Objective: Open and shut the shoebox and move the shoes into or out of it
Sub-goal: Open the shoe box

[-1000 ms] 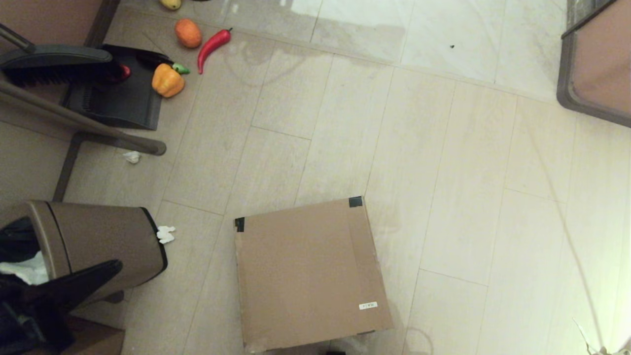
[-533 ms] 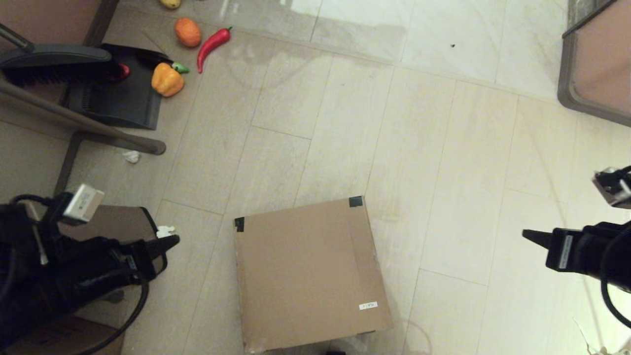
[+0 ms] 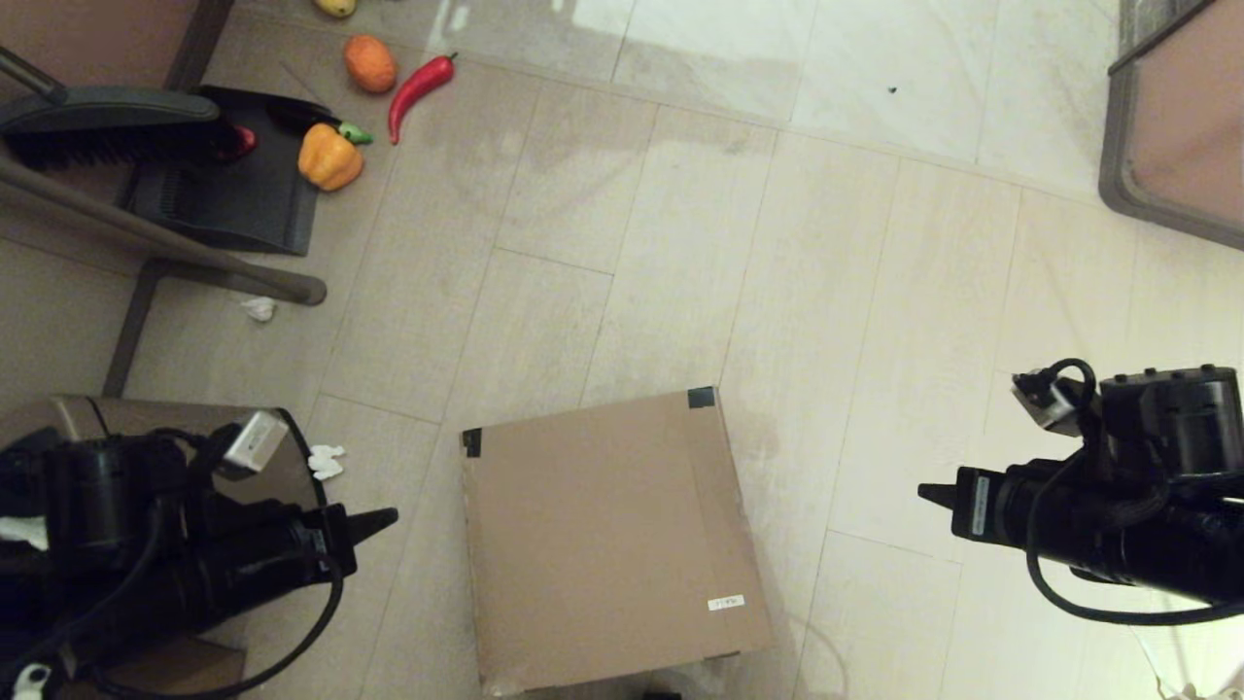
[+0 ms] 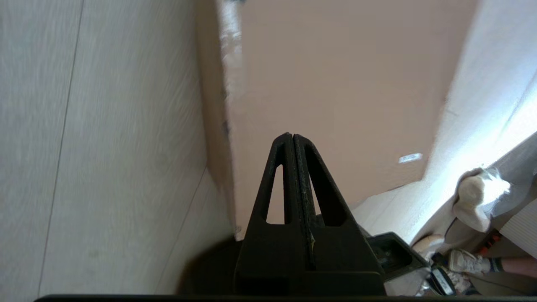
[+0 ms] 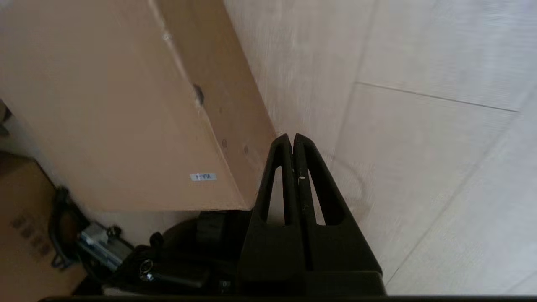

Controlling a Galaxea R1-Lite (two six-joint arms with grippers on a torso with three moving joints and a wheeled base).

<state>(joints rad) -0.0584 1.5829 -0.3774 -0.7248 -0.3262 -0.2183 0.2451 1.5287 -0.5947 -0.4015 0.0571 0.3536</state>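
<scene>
Both grippers, left gripper (image 3: 389,518) and right gripper (image 3: 925,494), have closed in on the shoebox (image 3: 607,540).

The head view is evenly lit and warm, with a pale glare patch on the floor (image 3: 680,29) at the far edge. The box (image 3: 603,535) casts only a faint, soft shadow to its right. Both wrist views are motion-blurred: the box edges smear, while each gripper close to the lens stays crisp. The left wrist view is overexposed by strong white light beyond the box.
</scene>
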